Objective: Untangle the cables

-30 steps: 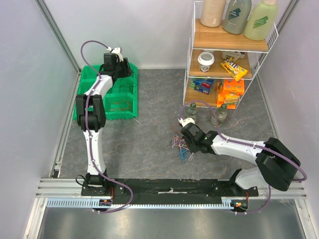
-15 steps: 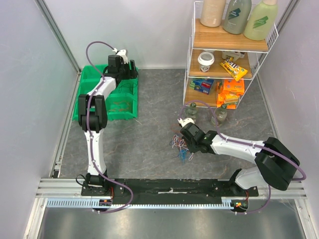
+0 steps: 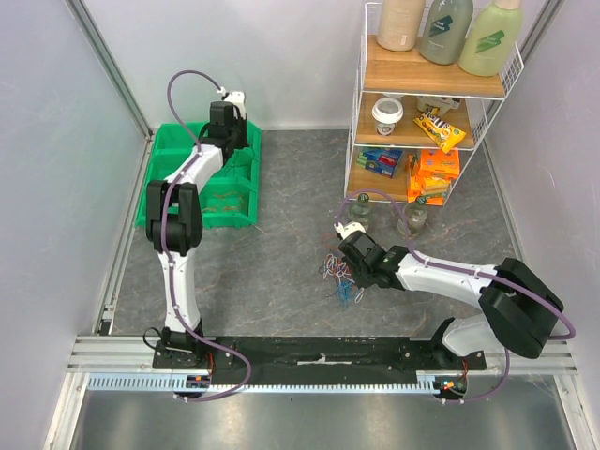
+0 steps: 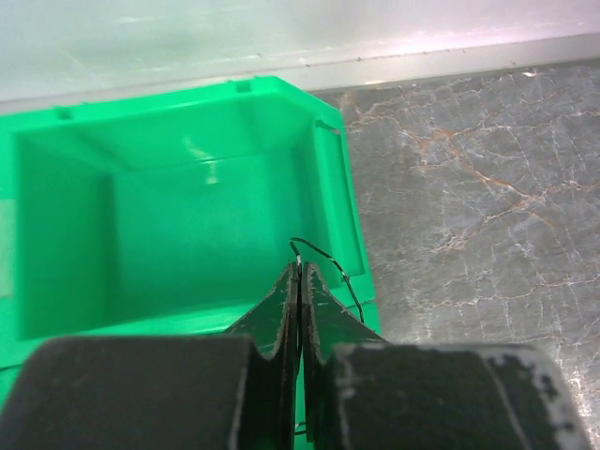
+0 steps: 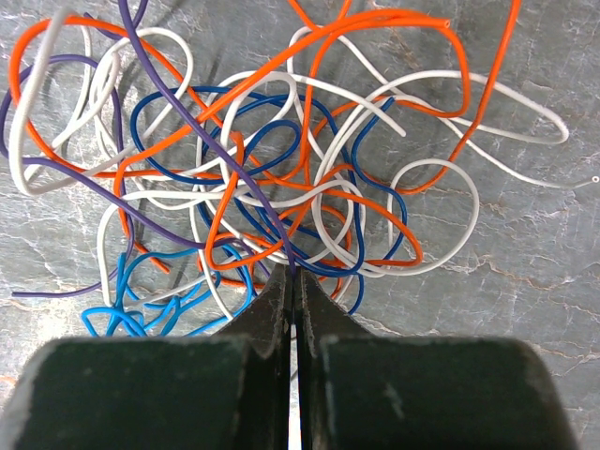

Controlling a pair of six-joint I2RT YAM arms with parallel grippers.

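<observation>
The cables lie as a loose tangle of orange, white, blue and purple wires on the grey floor, right of centre. My right gripper is low at the tangle's near edge, shut on a purple cable that runs into its tips. Over the back right compartment of the green bin, my left gripper is shut on a thin black cable. One end of that cable sticks out at the tips and the rest curves down over the bin's right wall.
Some orange wires lie in a front compartment of the bin. A wire shelf rack with bottles, a cup and snack packs stands at the back right. Two glass jars stand in front of it, just behind the right gripper.
The left arm has moved only slightly over the back of the bin. The right arm and the tangle have not moved.
</observation>
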